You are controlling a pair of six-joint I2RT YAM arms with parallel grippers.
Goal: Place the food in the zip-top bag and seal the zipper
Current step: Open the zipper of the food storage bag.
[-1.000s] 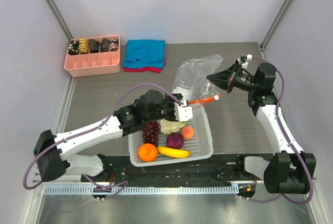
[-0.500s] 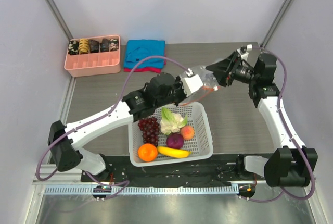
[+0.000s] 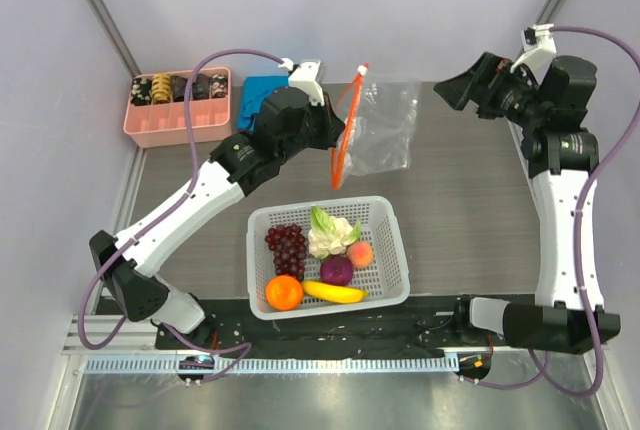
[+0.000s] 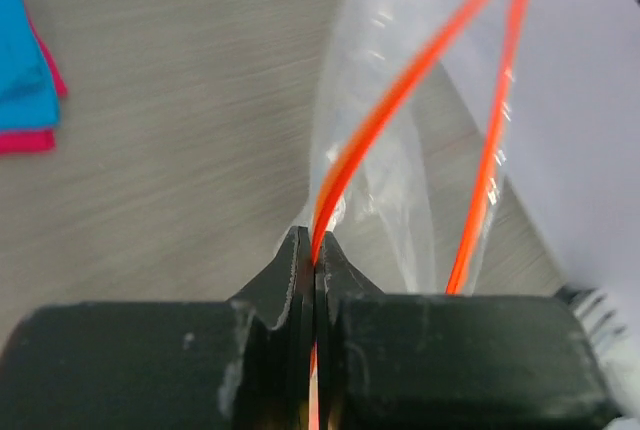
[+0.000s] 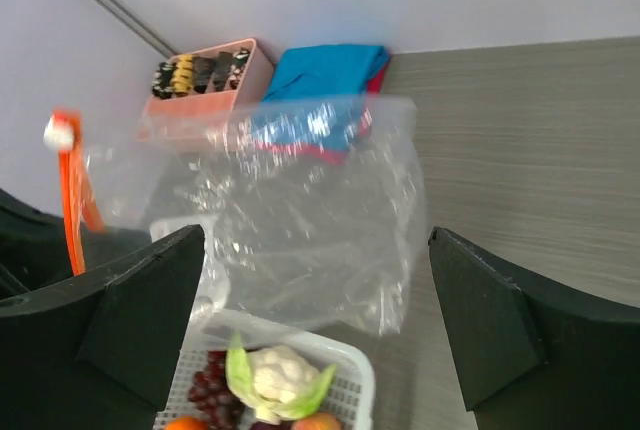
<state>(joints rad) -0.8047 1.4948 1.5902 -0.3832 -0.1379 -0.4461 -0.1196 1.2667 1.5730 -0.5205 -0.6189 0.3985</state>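
Left fingers [image 4: 290,285] pinched tight with the arm stretched forward; right fingers [image 5: 140,300] spread wide, arm raised.

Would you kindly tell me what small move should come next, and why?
Probably bring the open right gripper to the free zipper edge to spread the bag: the left gripper pinches only one strip, and the food sits in the basket.

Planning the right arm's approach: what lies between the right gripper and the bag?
Nothing: the top view shows only bare table between the open right gripper and the bag, held up by the left gripper.
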